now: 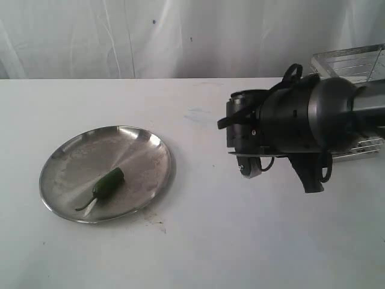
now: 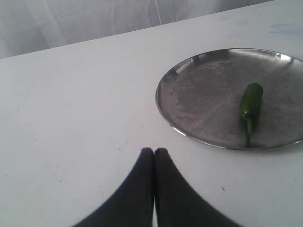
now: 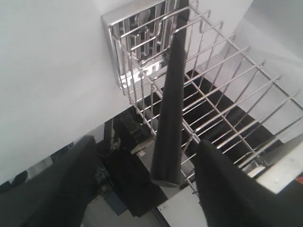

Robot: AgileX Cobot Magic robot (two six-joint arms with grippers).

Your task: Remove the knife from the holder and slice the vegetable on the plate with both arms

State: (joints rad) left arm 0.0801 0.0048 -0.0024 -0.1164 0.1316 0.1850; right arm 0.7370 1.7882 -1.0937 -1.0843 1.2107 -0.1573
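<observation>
The slim black knife (image 3: pixel 170 109) rests in the silver wire holder (image 3: pixel 227 94). Its handle end lies between the spread fingers of the right gripper (image 3: pixel 147 143), which grips nothing. In the exterior view the black right arm (image 1: pixel 301 120) hides most of the holder. Well apart, a dark green pepper (image 1: pixel 108 182) lies whole on the round steel plate (image 1: pixel 72 156). Near it, the left gripper (image 2: pixel 154 151) is closed and empty. The white table (image 1: pixel 210 241) is scuffed, and white cloth (image 1: pixel 120 36) hangs behind.
</observation>
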